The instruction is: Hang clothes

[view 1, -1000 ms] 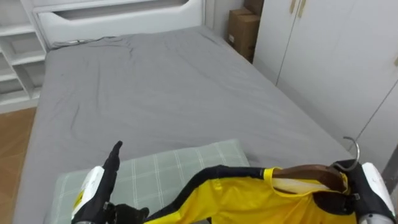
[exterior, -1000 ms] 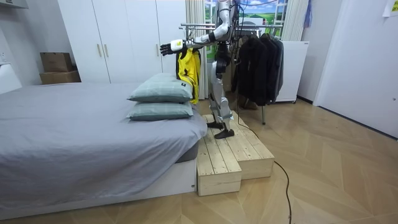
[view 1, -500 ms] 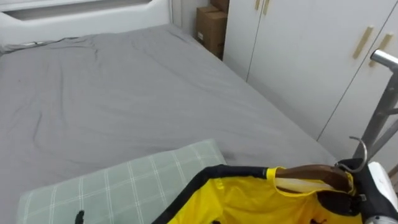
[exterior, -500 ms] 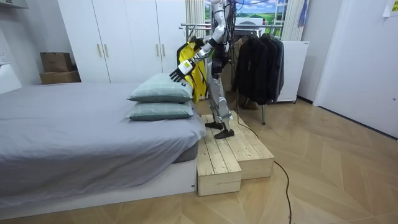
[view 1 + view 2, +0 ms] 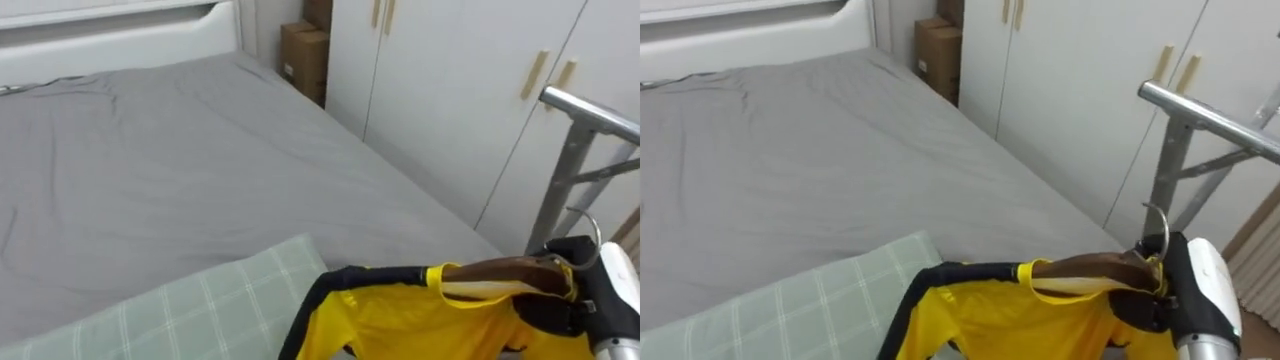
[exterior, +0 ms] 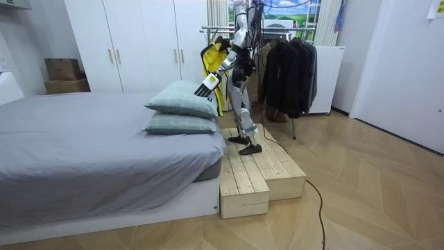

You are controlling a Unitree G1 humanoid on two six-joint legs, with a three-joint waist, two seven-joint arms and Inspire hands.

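A yellow shirt with black trim (image 5: pixel 420 320) hangs on a wooden hanger (image 5: pixel 500 272) with a metal hook (image 5: pixel 588 232). My right hand (image 5: pixel 605 300) is shut on the hanger's end just below the hook, at the lower right. The grey rail of the clothes rack (image 5: pixel 590 112) crosses the upper right, a little above and beyond the hook. In the room view I stand on a wooden platform (image 6: pixel 257 170) at the bed's foot, holding the shirt (image 6: pixel 211 61) up at chest height. My left hand (image 6: pixel 207 85) hangs low over the pillows, fingers straight.
A grey bed (image 5: pixel 150 170) spreads ahead, with a checked green pillow (image 5: pixel 180 310) at its near end. White wardrobe doors (image 5: pixel 450 80) and cardboard boxes (image 5: pixel 305 55) line the far side. Dark clothes (image 6: pixel 288 66) hang on the rack behind me.
My view has swung right, bringing the rack rail into sight. My left arm has dropped from outstretched to low beside the pillows. The shirt stays in my right hand.
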